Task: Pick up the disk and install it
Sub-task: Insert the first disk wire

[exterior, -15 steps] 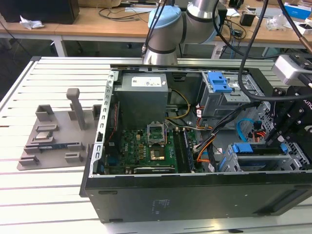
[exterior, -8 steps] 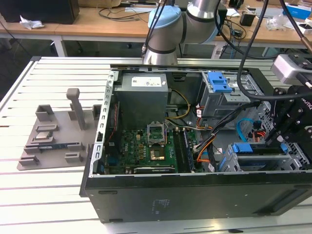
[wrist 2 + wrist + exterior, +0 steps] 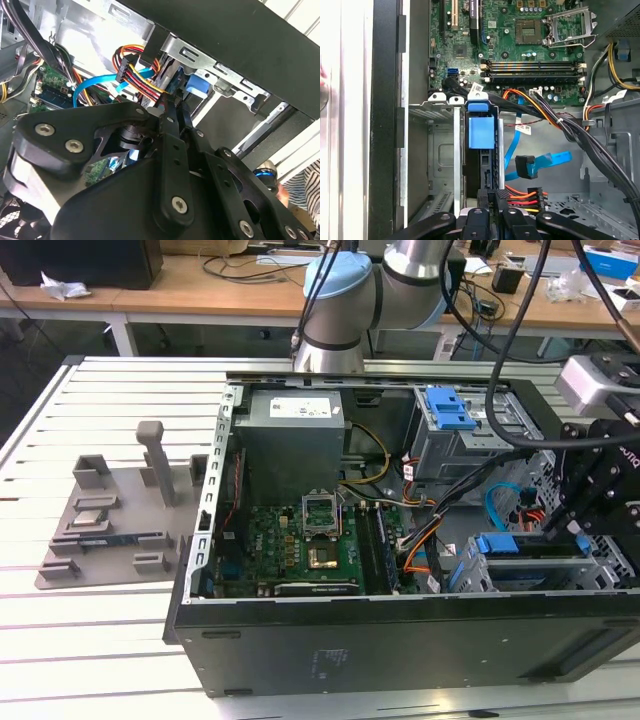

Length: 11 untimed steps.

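Note:
The disk (image 3: 481,133) stands on edge in the drive bay at the front corner of the open computer case (image 3: 400,640), its blue bracket facing up. In the exterior view the disk (image 3: 505,546) sits low at the exterior view's right. My gripper (image 3: 572,532) reaches down onto its end. In both wrist views the black fingers (image 3: 483,196) sit close together, pinching the thin edge of the disk (image 3: 195,85). My gripper (image 3: 492,197) is shut on it, beside a red-and-yellow power plug (image 3: 522,195). Most of the drive's body is hidden inside the bay.
Bundled cables (image 3: 570,127) and a blue data cable (image 3: 535,165) run close beside the bay. The motherboard (image 3: 300,540), a grey metal box (image 3: 290,440) and an upper cage with a blue latch (image 3: 450,408) fill the case. A grey fixture plate (image 3: 110,510) lies outside it. A striped sleeve (image 3: 306,186) is nearby.

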Motion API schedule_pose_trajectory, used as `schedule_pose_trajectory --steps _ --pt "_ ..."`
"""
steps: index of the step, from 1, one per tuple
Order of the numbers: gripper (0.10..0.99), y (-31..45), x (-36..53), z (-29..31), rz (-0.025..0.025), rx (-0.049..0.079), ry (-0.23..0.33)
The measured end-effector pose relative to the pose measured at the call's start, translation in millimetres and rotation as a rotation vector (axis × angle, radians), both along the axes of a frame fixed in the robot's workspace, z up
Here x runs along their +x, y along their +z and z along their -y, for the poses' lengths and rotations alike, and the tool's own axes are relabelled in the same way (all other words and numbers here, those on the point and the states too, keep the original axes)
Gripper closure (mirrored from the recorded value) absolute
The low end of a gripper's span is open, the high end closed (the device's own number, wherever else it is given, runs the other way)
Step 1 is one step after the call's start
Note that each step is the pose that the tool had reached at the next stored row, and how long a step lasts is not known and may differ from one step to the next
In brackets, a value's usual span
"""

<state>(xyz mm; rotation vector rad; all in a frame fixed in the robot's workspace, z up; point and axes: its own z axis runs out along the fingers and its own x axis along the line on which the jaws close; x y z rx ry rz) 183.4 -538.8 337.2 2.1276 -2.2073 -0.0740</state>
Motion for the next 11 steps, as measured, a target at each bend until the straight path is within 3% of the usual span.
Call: schedule_pose_trajectory --steps 3,4,5,7,8,9,11 --pt "0.906 -0.1 0.0 0.4 -0.0001 0.0 0.0" --pt "0.843 -0.1 0.0 0.4 0.0 0.0 0.0" --pt "0.843 2.0 0.0 0.3 0.0 0.0 0.0" --pt "0.843 30.8 0.0 -8.1 0.0 0.0 0.0" --pt "0.855 37.5 0.0 -11.5 0.0 0.0 0.0" --pt "0.98 42.5 0.0 -13.3 0.0 0.0 0.0" --pt "0.98 58.8 0.0 -15.8 0.0 -0.001 0.0"
